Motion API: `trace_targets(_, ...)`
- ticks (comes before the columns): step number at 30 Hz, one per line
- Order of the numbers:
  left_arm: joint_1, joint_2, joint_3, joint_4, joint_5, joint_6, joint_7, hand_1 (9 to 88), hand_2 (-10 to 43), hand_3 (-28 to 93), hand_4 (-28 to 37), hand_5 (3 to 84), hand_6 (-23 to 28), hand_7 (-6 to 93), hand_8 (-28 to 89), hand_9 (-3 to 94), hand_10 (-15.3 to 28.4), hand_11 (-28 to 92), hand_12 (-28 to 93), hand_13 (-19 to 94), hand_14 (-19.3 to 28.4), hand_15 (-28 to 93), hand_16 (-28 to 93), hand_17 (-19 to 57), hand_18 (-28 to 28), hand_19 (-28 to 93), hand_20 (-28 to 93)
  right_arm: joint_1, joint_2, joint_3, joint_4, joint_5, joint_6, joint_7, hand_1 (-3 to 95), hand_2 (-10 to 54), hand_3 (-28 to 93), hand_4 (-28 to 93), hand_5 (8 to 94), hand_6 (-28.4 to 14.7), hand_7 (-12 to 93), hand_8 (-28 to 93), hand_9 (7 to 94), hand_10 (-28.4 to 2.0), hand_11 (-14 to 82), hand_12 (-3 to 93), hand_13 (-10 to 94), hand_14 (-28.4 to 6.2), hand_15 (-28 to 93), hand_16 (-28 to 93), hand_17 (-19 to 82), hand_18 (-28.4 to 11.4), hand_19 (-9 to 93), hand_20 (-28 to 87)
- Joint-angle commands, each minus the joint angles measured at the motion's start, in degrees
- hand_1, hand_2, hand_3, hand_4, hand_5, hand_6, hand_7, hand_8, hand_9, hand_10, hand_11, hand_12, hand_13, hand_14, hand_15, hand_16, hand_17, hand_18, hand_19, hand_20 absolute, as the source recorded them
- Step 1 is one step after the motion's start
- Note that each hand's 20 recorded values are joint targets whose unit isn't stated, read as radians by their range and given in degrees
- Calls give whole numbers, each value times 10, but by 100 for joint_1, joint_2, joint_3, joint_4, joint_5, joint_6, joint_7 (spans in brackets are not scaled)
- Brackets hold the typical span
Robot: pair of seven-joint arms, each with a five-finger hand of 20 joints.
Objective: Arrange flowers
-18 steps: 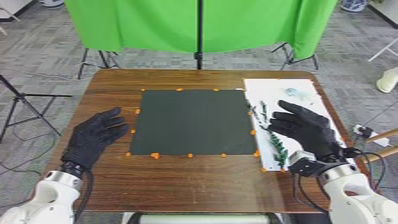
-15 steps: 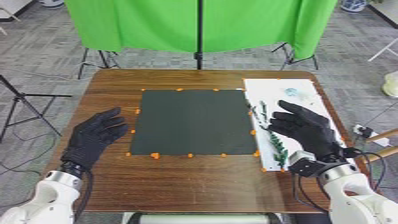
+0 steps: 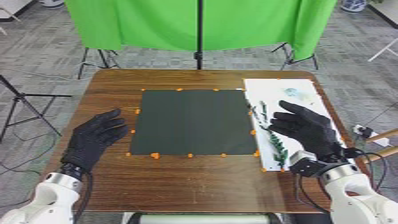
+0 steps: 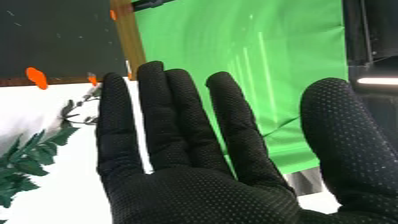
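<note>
Item: one leafy green sprig (image 3: 278, 149), on white sheet (image 3: 265, 87), probably light, bendy, leaves fragile, best pinched mid-stem; my right fingers (image 4: 162, 120) spread, empty, above sheet.

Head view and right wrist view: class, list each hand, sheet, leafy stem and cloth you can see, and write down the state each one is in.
Left hand: open, empty
Right hand: open, empty, fingers extended
Dark sheet: laid flat on the table
White sheet: spread out, partly behind the right hand
Leafy stem: lying on the white sheet, not held
Green cloth: hanging, with folds
</note>
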Motion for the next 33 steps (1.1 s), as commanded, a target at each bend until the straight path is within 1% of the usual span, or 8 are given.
trace_targets(1, -6, -15, 1, 7, -1, 25, 33, 256, 65, 761, -276, 359, 64, 321, -157, 322, 158, 400, 136, 263, 178, 555, -70, -58, 234, 619, 31, -44, -92, 9, -45, -39, 63, -51, 163, 90, 874, -248, 424, -55, 201, -132, 436, -161, 198, 186, 333, -141, 386, 157, 75, -222, 533, 234)
trace_targets(6, 114, 1, -60, -49, -21, 85, 29, 256, 65, 761, -276, 359, 64, 320, -157, 322, 158, 400, 136, 263, 177, 556, -70, -58, 234, 619, 31, 57, 276, -215, -158, -1758, 665, -105, 216, 22, 849, -264, 422, -50, 238, -146, 459, -158, 321, 212, 373, -135, 502, 156, 107, -217, 586, 249)
trace_targets(11, 181, 64, -148, -87, 7, 120, 31, 256, 64, 761, -275, 359, 65, 319, -157, 322, 158, 399, 136, 262, 178, 555, -70, -58, 233, 619, 30, -91, 980, -163, -431, -4002, 1116, -244, 299, -81, 709, -282, 491, -24, 497, -221, 552, -139, 568, 286, 512, -128, 729, 219, 237, -194, 772, 337)
trace_targets(14, 84, 62, -62, -41, -14, 169, 131, 255, 64, 762, -274, 359, 64, 318, -156, 322, 158, 399, 136, 263, 177, 555, -70, -58, 233, 618, 30, -263, 1388, 135, -614, -4974, 800, -100, 453, -95, 484, -283, 576, 0, 592, -228, 663, -116, 641, 343, 621, -114, 787, 296, 309, -199, 869, 392)
trace_targets(18, 305, -8, -143, -108, -27, 44, -10, 255, 64, 762, -274, 360, 65, 320, -157, 323, 158, 400, 136, 263, 177, 557, -69, -58, 233, 619, 31, -365, 1913, 240, -674, -5733, 232, 220, 510, -95, 293, -276, 662, 0, 641, -214, 749, -117, 659, 372, 681, -119, 803, 344, 354, -208, 904, 420)
trace_targets(20, 379, 40, -127, -130, -18, 163, 83, 255, 64, 762, -274, 360, 65, 320, -157, 323, 158, 400, 137, 264, 177, 557, -69, -58, 233, 619, 31, -361, 1987, 285, -688, -5507, -288, 531, 493, -95, 233, -237, 720, 4, 649, -204, 796, -117, 660, 380, 722, -122, 807, 365, 381, -219, 925, 440)
trace_targets(23, 256, 24, -49, -81, -16, 116, 158, 255, 64, 762, -274, 360, 64, 320, -157, 322, 158, 399, 136, 263, 178, 557, -69, -58, 234, 620, 31, -237, 2202, 16, -631, -5627, -635, 1332, 457, -95, 223, -221, 771, 0, 623, -197, 827, -119, 653, 383, 750, -126, 807, 370, 401, -228, 932, 459)
trace_targets(33, 204, 59, -62, -53, -6, 41, 37, 256, 64, 761, -276, 360, 65, 320, -157, 322, 158, 400, 136, 263, 178, 558, -70, -58, 234, 621, 31, -280, 2147, -344, -511, -6013, -1072, 1935, 310, -95, 477, -283, 756, -3, 584, -181, 811, -124, 630, 386, 735, -133, 792, 365, 389, -227, 932, 425)
